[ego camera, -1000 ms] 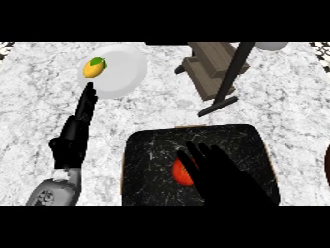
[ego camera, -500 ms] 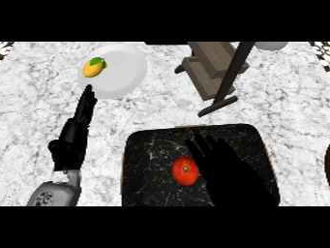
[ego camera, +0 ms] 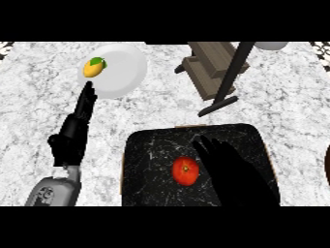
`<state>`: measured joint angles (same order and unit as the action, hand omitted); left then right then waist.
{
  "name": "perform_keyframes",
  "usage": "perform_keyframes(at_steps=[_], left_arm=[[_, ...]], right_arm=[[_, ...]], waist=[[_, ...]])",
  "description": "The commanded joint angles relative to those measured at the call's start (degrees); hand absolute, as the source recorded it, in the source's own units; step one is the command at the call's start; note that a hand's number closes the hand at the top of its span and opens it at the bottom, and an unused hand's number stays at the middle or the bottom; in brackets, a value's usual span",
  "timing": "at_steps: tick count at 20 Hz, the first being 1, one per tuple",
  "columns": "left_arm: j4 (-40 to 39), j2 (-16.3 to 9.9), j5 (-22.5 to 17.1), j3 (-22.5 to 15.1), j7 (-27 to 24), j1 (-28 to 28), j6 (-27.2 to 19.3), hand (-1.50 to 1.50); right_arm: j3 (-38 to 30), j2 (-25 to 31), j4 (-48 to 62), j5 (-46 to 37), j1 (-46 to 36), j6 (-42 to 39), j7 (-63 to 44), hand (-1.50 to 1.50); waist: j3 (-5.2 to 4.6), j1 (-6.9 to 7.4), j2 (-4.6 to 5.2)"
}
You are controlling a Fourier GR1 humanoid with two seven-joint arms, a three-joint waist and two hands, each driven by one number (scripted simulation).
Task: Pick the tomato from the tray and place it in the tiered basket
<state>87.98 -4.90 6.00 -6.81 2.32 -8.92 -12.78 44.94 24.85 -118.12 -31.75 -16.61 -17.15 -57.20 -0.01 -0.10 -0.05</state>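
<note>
Now the right hand (ego camera: 232, 167), fingers apparently spread, hovers just right of the tomato (ego camera: 185, 171) on the tray (ego camera: 149, 155); next, curl around it.

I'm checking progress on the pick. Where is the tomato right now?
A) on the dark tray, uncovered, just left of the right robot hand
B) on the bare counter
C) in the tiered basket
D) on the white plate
A: the tomato lies on the dark tray, with the right robot hand beside it, fingers straight and not curled round it.
</note>
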Motion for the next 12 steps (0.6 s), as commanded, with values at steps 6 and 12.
perform_keyframes(at_steps=[6, 12], left_arm=[[-4.5, 2.9, 2.1, 0.2, -4.0, -1.2, -1.0, 0.00], [2.5, 2.5, 2.9, -0.6, 0.4, 2.0, -0.4, 0.00]], right_arm=[[-5.5, -8.5, 6.9, -3.0, -1.4, -6.6, 1.7, -1.50], [-2.6, -13.2, 9.1, -7.6, 2.7, -6.1, 2.1, -1.50]], waist=[[-0.01, 0.08, 0.08], [0.01, 0.21, 0.01]])
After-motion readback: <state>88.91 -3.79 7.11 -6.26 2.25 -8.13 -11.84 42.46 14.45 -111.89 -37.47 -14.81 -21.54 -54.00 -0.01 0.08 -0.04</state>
